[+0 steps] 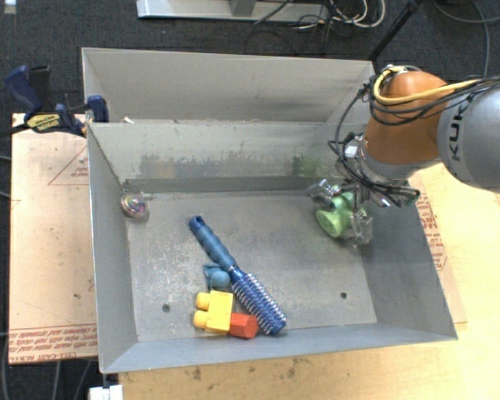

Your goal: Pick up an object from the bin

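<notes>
Green rounded toy (332,218) on the right of the bin (258,152), seemingly pinched by the gripper (346,217).

Far left near the back wall lies a small shiny round thing (134,207). Toward the front are a blue brush (233,277), a yellow block (214,310) and a red block (243,326), well apart from the grasp, so nothing crowds the lift. The toy seems to sit between the fingers (362,227), closed on it, though the wrist shadows the contact. Done well, this step calls for a straight vertical rise, grip kept firm on the rounded shape and clear of the right wall. The only readable writing is "KU" on the grey arm link (475,136).
</notes>
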